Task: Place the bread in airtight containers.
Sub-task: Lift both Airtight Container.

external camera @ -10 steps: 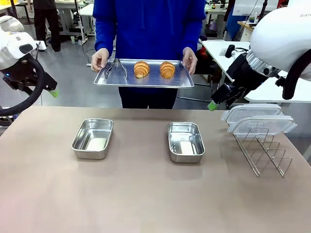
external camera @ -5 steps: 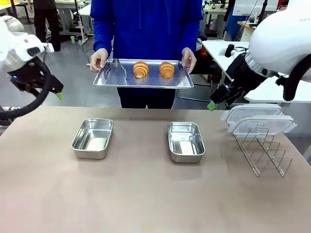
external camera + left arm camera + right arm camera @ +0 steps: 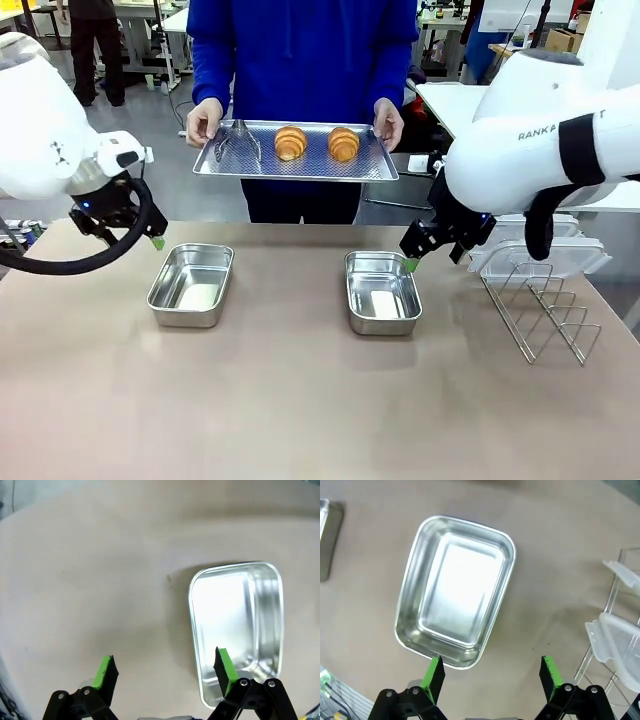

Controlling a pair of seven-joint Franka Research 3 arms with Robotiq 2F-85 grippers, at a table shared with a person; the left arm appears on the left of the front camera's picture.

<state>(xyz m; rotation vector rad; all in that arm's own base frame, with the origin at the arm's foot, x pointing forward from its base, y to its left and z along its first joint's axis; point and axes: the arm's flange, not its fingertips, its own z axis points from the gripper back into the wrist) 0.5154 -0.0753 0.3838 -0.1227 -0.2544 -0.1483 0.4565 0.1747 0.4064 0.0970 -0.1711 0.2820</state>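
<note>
Brown table (image 3: 300,400); beyond it, a person's tray (image 3: 300,172). My left gripper (image 3: 157,242) and right gripper (image 3: 411,263), jaws apart, hover beside the empty tins (image 3: 192,284). The bread (image 3: 291,142) lies on the tray, at one o'clock from the left, eleven from the right.

The front view looks from the robot's near side across the table (image 3: 300,400) to the person (image 3: 300,60) at the far edge, taking in the left tin (image 3: 191,284), the right tin (image 3: 381,291) and the wire rack (image 3: 540,310) at the right. The left wrist view looks nearly straight down from close above the left tin. The right wrist view does likewise over the right tin, catching the rack and clear lids (image 3: 620,645) at its edge; each shares its tin with the front view.
</note>
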